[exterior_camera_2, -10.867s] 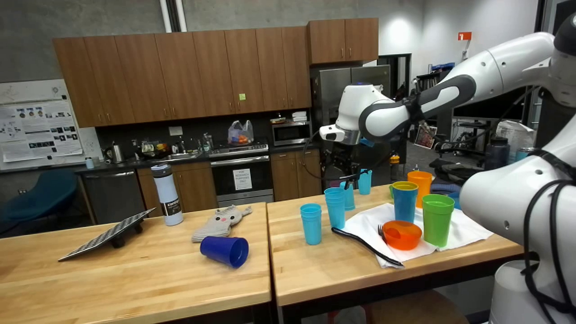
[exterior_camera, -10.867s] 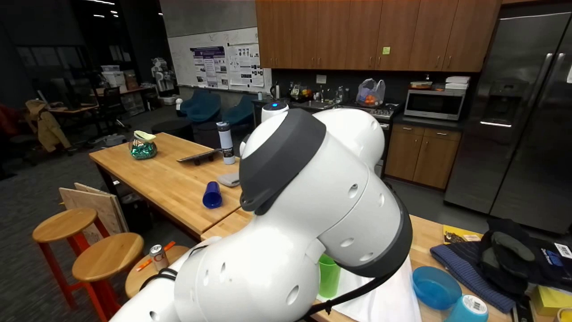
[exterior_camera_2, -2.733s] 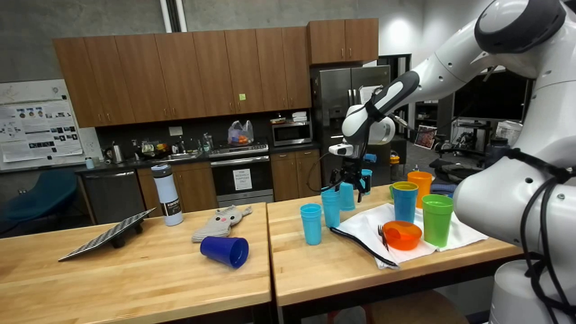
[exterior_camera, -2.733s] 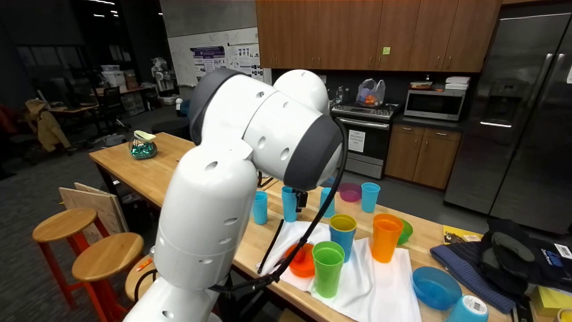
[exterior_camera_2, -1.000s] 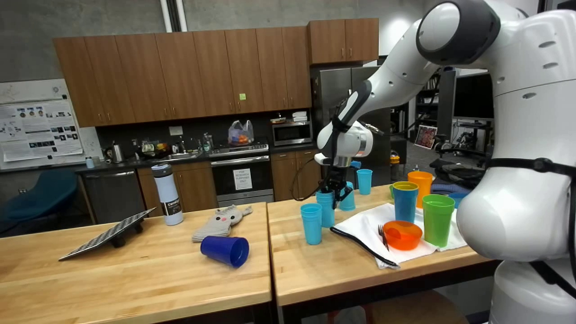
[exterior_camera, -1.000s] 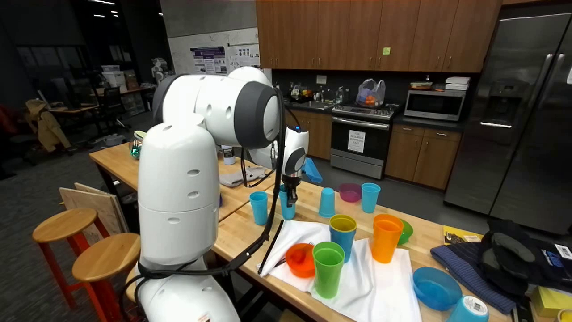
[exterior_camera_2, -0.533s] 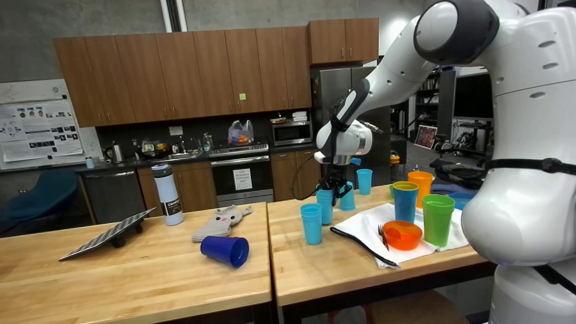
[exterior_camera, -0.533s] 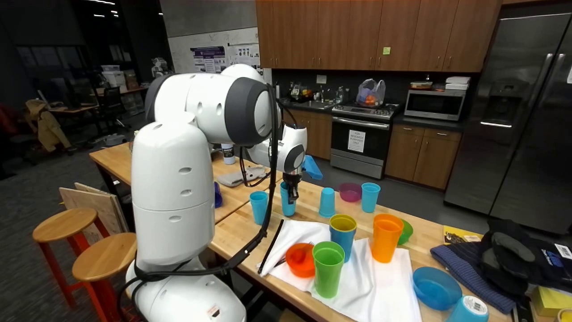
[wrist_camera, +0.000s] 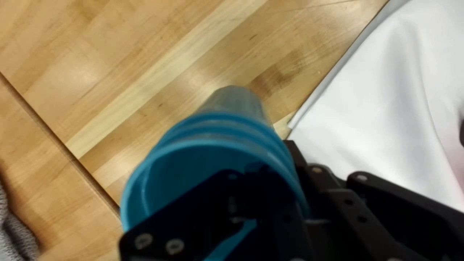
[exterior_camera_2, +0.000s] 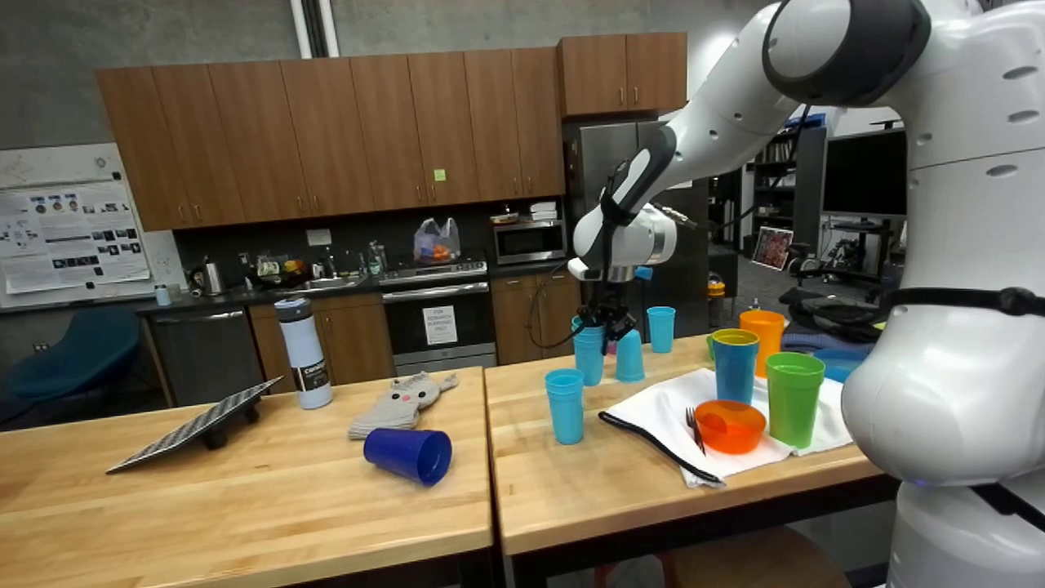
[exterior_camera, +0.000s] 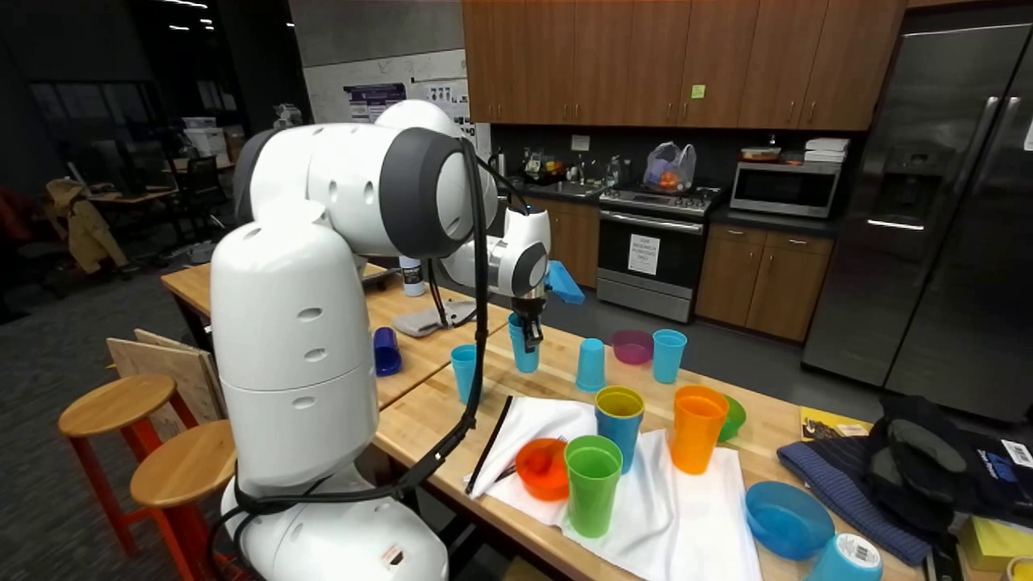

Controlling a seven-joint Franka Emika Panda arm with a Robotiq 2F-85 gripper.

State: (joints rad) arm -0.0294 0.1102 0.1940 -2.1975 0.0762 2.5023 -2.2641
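Your gripper is clamped on the wall of a stack of nested light-blue tumblers, one finger down inside the mouth and one outside. The stack is nearly upright at the wooden table; whether its base touches the wood, you cannot tell. In your wrist view it shows between the white cloth and the seam to the adjoining table. Near it, apart, stand what looks like a second light-blue stack and an upside-down light-blue tumbler. Farther along is an upright light-blue tumbler, beside a magenta bowl. On the cloth you have an orange bowl, a green tumbler and a blue tumbler with yellow inside. On the adjoining table, a dark-blue tumbler lies on its side near a grey knitted animal.
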